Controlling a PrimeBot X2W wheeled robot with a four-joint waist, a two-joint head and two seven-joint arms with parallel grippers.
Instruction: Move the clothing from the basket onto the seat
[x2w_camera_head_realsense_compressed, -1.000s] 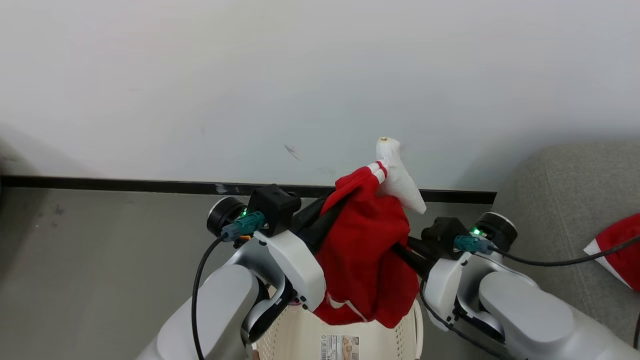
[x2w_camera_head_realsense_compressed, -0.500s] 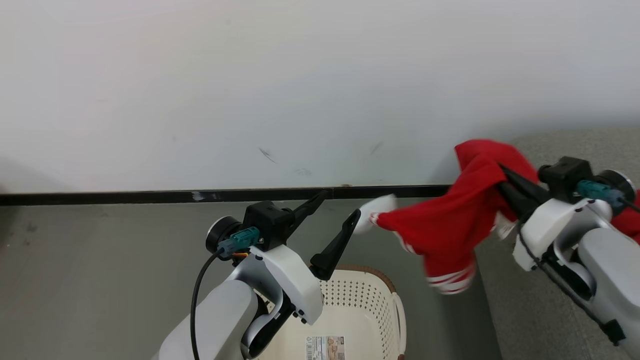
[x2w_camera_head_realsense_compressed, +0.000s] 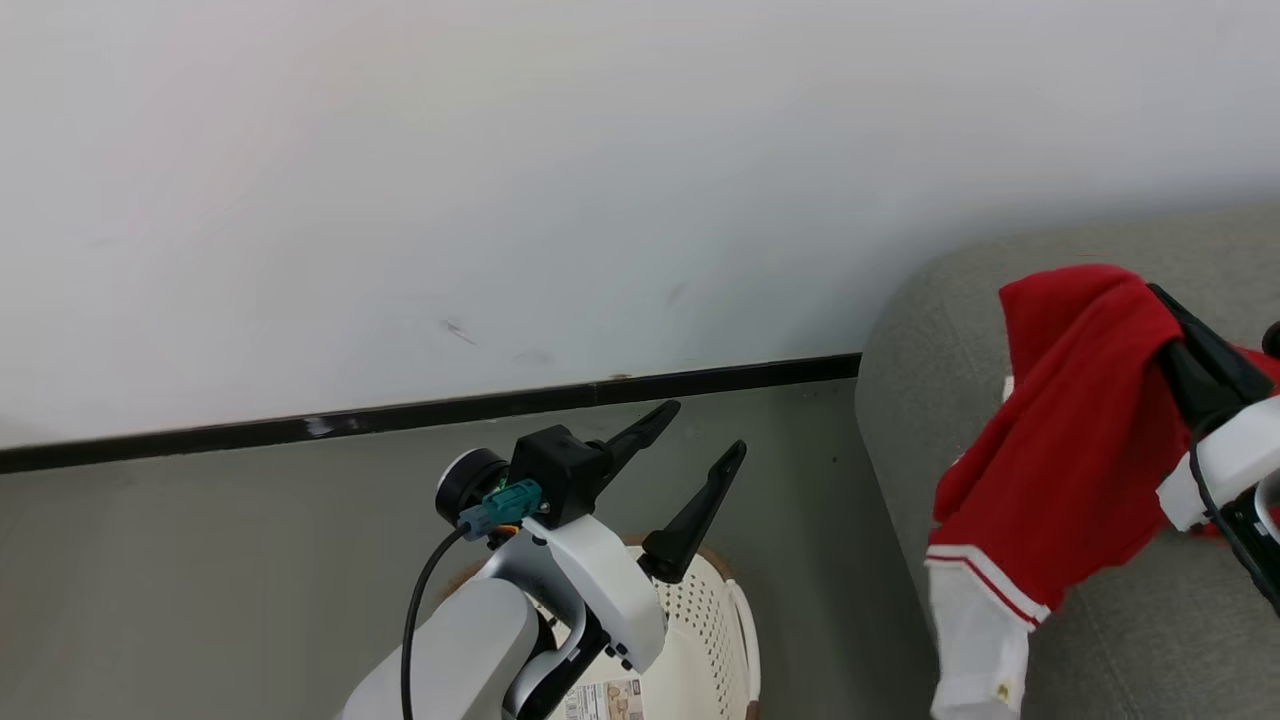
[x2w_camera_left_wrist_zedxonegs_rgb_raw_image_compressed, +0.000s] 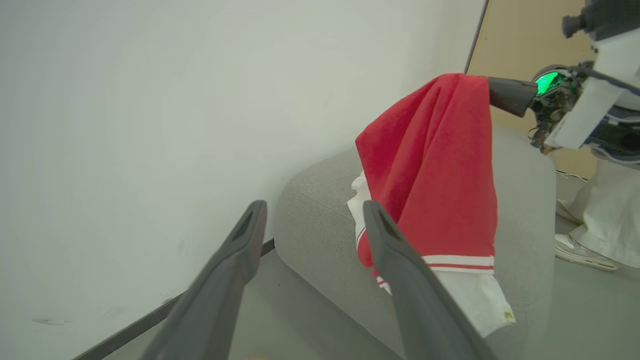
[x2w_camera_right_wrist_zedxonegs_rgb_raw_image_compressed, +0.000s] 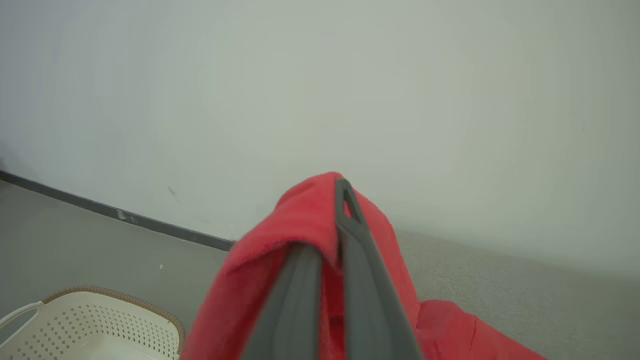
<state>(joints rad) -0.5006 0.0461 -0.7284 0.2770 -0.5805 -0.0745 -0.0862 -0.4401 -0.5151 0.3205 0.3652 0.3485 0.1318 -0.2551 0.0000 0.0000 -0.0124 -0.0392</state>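
Observation:
A red garment (x2w_camera_head_realsense_compressed: 1070, 440) with a white striped cuff hangs from my right gripper (x2w_camera_head_realsense_compressed: 1165, 305), which is shut on its top fold. It dangles over the left end of the grey seat (x2w_camera_head_realsense_compressed: 920, 330), and the cuff reaches below the cushion's edge. The right wrist view shows the fabric (x2w_camera_right_wrist_zedxonegs_rgb_raw_image_compressed: 300, 220) draped over the left finger only. More red fabric (x2w_camera_right_wrist_zedxonegs_rgb_raw_image_compressed: 465, 325) lies on the seat (x2w_camera_right_wrist_zedxonegs_rgb_raw_image_compressed: 525, 280) below it. My left gripper (x2w_camera_head_realsense_compressed: 704, 428) stands open and empty above the cream basket (x2w_camera_head_realsense_compressed: 715, 640). Only the basket's label sticker (x2w_camera_head_realsense_compressed: 600, 700) shows inside it.
A white wall with a black baseboard (x2w_camera_head_realsense_compressed: 400, 415) runs behind the grey floor. A person's trouser leg and shoe (x2w_camera_left_wrist_zedxonegs_rgb_raw_image_compressed: 585, 250) stand beyond the seat (x2w_camera_left_wrist_zedxonegs_rgb_raw_image_compressed: 320, 210), by a tan panel (x2w_camera_left_wrist_zedxonegs_rgb_raw_image_compressed: 525, 40).
The left gripper let go of the garment and opened. The right gripper swung it rightward from above the basket to over the seat. The head view turned right.

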